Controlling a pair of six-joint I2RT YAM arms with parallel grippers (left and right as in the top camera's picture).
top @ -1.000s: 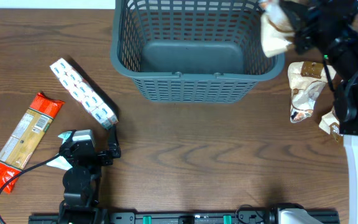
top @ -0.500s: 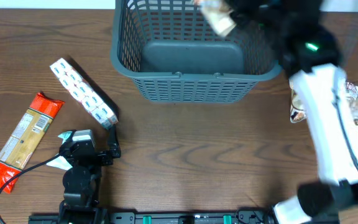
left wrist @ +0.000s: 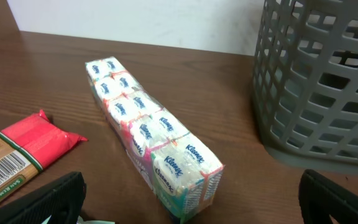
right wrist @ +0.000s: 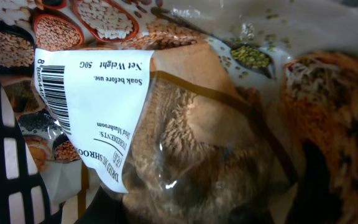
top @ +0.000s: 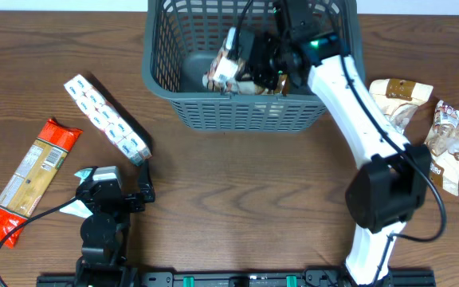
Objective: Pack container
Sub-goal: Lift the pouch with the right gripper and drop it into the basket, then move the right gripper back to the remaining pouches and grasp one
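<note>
One mushroom packet (top: 223, 68), held beside the container (top: 245, 112) a second ago, is now inside it, at the table's far edge. I cannot tell if the right gripper (top: 260, 62) pinches it. The left gripper (top: 110, 187) rests spread and empty. The first item is probably almost packed.

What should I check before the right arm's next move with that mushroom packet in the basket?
1. Mushroom packet inside the basket walls: ok.
2. Packet resting on the basket floor: cannot tell.
3. Right claw released the packet: cannot tell.
4. Left claw open, not touching the tissue pack: ok.
5. Everything packed: not ok; tissue pack, red packet and two snack packets lie on the table.
</note>
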